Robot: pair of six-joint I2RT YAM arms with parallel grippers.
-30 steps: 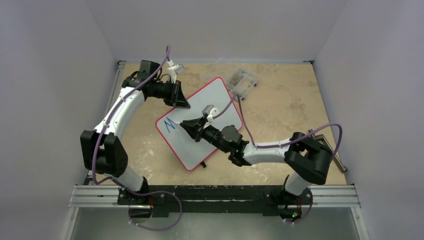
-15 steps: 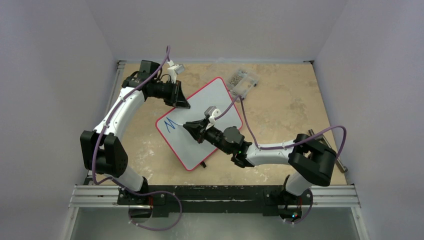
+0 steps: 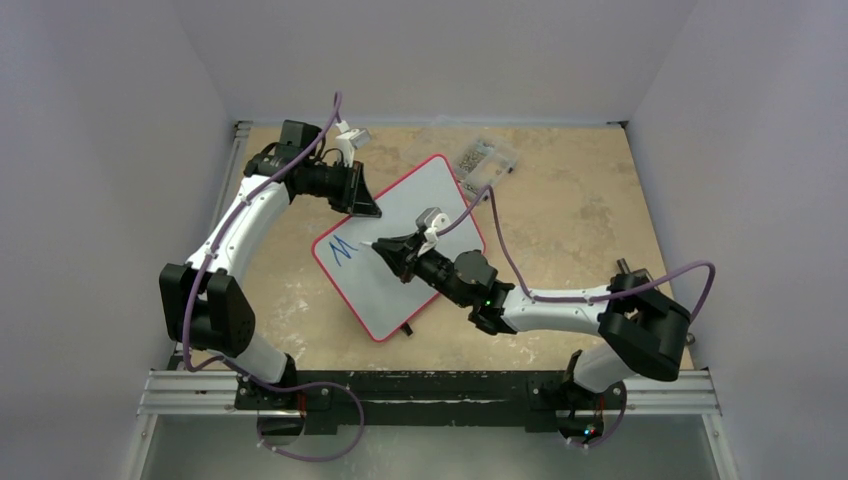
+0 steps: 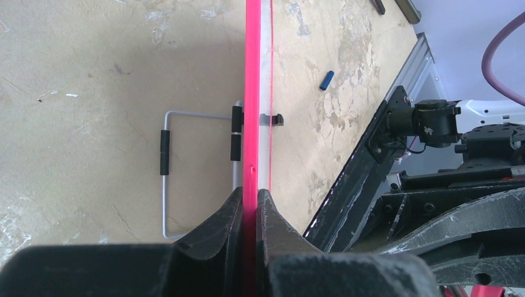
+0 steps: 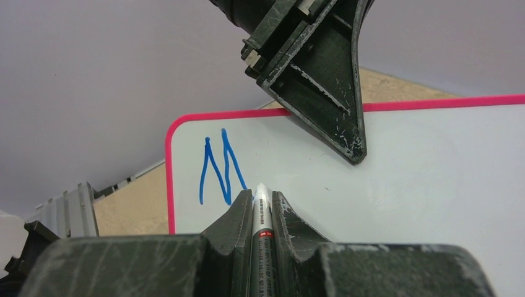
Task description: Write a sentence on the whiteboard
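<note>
The whiteboard (image 3: 435,195) lies tilted on the table, white with a red rim (image 4: 252,93). My left gripper (image 3: 366,206) is shut on its far left edge; the rim sits pinched between the jaws (image 4: 250,199). My right gripper (image 3: 388,248) is shut on a grey marker (image 5: 262,230). The marker's white tip (image 5: 260,188) is at the board just right of a blue letter M (image 5: 221,168). That M (image 3: 342,252) near the board's left corner is the only part of the sentence showing.
A clear plastic box of screws (image 3: 487,160) sits beyond the board's far corner. A blue marker cap (image 4: 327,80) lies on the tan table. A wire stand (image 4: 166,179) shows under the board. Grey walls close in on three sides.
My right gripper has shifted a little to the right with the marker, away from the M, and the right elbow has swung outward. The left gripper and board have not moved.
</note>
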